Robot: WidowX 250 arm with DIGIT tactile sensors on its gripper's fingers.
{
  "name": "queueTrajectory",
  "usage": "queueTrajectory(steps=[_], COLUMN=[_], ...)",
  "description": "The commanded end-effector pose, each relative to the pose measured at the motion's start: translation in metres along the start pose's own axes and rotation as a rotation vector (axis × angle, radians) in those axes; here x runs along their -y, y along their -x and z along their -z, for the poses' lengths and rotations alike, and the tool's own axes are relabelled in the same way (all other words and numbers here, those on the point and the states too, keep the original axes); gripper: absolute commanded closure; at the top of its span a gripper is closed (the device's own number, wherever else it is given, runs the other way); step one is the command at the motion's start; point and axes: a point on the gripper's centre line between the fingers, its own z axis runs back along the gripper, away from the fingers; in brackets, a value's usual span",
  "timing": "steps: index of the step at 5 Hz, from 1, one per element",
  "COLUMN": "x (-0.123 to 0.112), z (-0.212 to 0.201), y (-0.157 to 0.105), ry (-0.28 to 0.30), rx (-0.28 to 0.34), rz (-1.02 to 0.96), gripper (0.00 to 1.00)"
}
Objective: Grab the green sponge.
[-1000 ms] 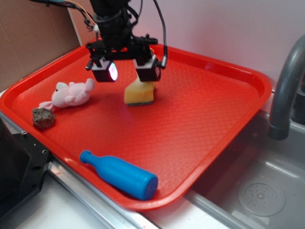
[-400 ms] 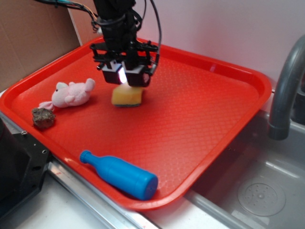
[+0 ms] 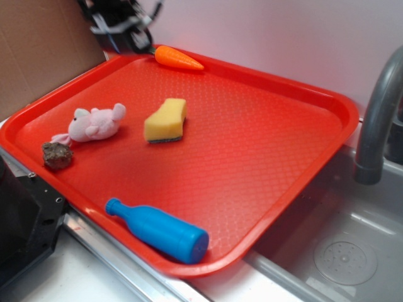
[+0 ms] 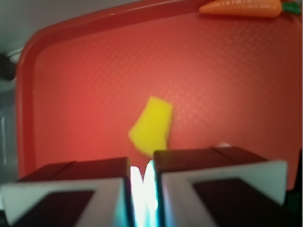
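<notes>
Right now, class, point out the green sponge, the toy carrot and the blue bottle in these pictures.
green sponge point(image 3: 165, 119): exterior view, middle of its yellow top face.
toy carrot point(image 3: 178, 58): exterior view, middle of its orange body.
blue bottle point(image 3: 165, 231): exterior view, middle of its wide body.

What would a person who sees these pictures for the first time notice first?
The big red plastic tray fills the scene, with the yellow foam sponge with a thin green layer lying free near its middle. A blue plastic bottle lies at the front edge, an orange toy carrot at the back rim. The tool is shut, holding nothing.
</notes>
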Motion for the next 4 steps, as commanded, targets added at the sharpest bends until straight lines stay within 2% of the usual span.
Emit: queueTrajectory(steps=[1,2,3,4], x=[-0.007,-0.017,-0.02,-0.02], z=[-0.031,0.01,0.06,0.101], y=[-0.01,-0.015,-0.019,-0.021], ry=[-0.029,-0.122,-0.129,-0.054], rx=[0.015,0.069,-0.025,-0.096], rz=[0.032,-0.198,-0.361,-0.28], gripper=[0.0,0.0,0.0,0.0])
